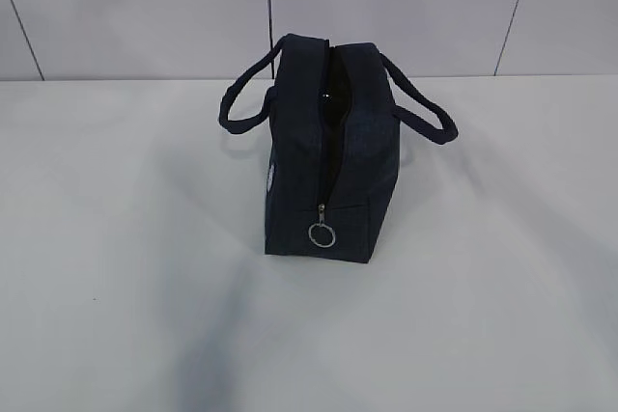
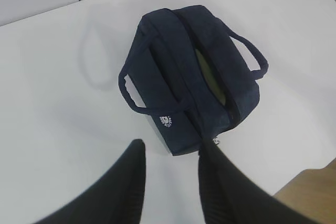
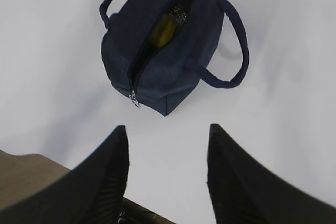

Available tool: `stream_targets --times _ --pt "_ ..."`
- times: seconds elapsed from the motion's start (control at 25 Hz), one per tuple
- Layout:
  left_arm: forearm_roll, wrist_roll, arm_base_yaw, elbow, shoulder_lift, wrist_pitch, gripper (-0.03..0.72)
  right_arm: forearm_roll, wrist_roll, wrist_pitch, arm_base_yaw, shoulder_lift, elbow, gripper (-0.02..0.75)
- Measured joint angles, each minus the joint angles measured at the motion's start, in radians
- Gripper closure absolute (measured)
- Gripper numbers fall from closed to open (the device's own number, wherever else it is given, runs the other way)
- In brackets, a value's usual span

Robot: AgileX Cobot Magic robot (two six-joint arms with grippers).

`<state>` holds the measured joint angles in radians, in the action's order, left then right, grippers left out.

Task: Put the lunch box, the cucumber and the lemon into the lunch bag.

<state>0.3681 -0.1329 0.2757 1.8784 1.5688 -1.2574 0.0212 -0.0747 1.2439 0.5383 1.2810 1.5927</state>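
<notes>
Here, a small unreadable white logo [image 2: 166, 121] is printed on the dark navy boxy fabric lunch bag [image 1: 328, 161]; both the left gripper [image 2: 170, 182] and the right gripper [image 3: 165, 177] are held apart, empty.

Left wrist | lunch bag [image 2: 181, 77] upright on white tabletop [image 2: 52, 103], zipper open, pale green surface visible in slot | two loop handles splayed outward; small white logo on side panel | left gripper [image 2: 170, 174] above tabletop, jaws apart, holding nothing, near bag's end
</notes>
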Motion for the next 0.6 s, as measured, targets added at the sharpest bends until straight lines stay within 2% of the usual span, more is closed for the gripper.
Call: stream_targets --times 0.28,0.44,0.6 --pt "-0.009 0.000 0.000 -0.002 -0.056 0.000 0.442 0.029 0.007 -0.254 0.000 -0.212 -0.324 0.363" --pt "-0.007 0.000 0.000 -0.087 -0.132 0.000 0.442 0.042 0.009 -0.429 0.000 -0.300 -0.510 0.365" --pt "0.002 0.000 0.000 -0.184 -0.222 -0.001 0.442 0.042 0.009 -0.683 0.000 -0.372 -0.709 0.365"
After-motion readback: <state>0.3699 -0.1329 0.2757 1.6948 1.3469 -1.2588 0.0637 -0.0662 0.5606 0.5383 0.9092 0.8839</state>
